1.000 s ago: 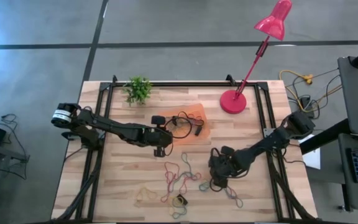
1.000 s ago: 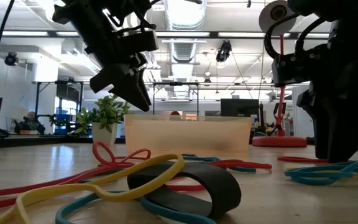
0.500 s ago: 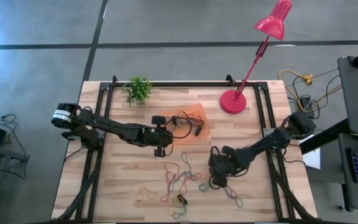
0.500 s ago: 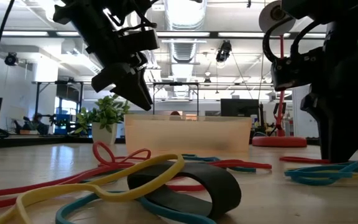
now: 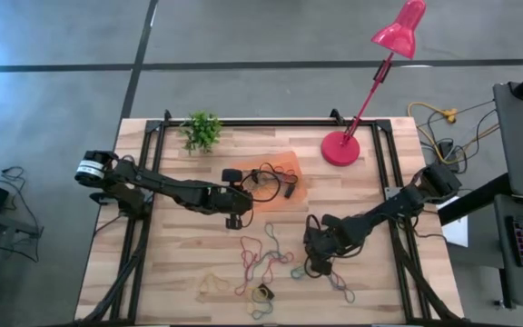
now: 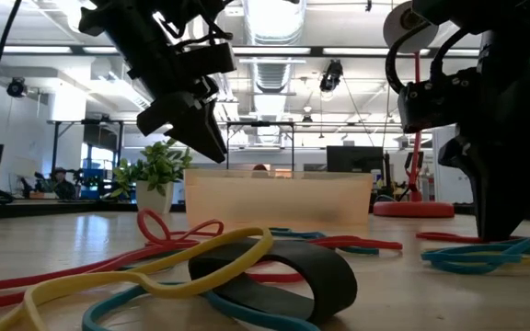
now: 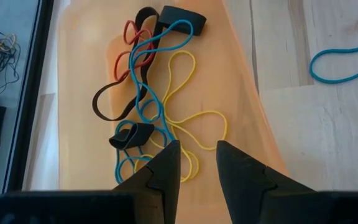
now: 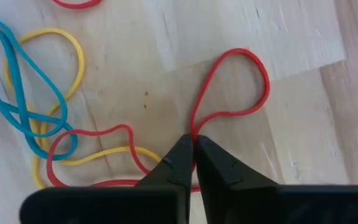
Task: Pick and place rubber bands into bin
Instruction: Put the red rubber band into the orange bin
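- The right gripper [image 8: 193, 144] is pinched closed on a thin red rubber band [image 8: 229, 87] lying flat on the table.
- The shallow translucent orange bin [image 5: 291, 166] lies well apart, nearer the left gripper [image 7: 197, 163], whose fingers hover apart and empty above it.

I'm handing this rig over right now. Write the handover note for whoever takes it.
Right end effector: down at the table, shut on a red rubber band, not yet lifted.
Left end effector: open and empty above the bin.
Done: several bands (black, blue, yellow, red) lie in the bin.
Left: many loose bands on the table's front half, blue and yellow ones beside the right end effector.
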Robot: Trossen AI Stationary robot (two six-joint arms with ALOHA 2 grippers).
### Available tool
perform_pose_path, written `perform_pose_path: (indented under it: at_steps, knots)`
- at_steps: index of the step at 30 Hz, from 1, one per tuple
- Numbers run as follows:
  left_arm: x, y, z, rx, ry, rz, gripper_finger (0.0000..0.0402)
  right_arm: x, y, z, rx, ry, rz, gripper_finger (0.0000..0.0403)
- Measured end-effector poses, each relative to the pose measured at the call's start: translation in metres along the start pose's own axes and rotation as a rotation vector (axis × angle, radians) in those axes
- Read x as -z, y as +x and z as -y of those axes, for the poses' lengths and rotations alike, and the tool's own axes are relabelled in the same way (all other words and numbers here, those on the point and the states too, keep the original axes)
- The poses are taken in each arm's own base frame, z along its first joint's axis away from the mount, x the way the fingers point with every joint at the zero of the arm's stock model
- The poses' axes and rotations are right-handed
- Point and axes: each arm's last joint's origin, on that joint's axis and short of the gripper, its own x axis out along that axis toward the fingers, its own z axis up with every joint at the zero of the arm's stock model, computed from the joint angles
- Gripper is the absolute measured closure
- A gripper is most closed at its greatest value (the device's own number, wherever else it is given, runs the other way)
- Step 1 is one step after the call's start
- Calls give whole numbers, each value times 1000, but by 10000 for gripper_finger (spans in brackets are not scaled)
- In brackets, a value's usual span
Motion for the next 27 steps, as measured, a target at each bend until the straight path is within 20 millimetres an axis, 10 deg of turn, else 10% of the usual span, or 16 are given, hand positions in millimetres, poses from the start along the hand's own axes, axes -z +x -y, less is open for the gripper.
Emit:
perform_pose_path:
  at_steps: [27]
  knots:
    - [1, 0, 0, 0, 0, -3, 313, 0, -20, 5, 67, -197, 106, 395]
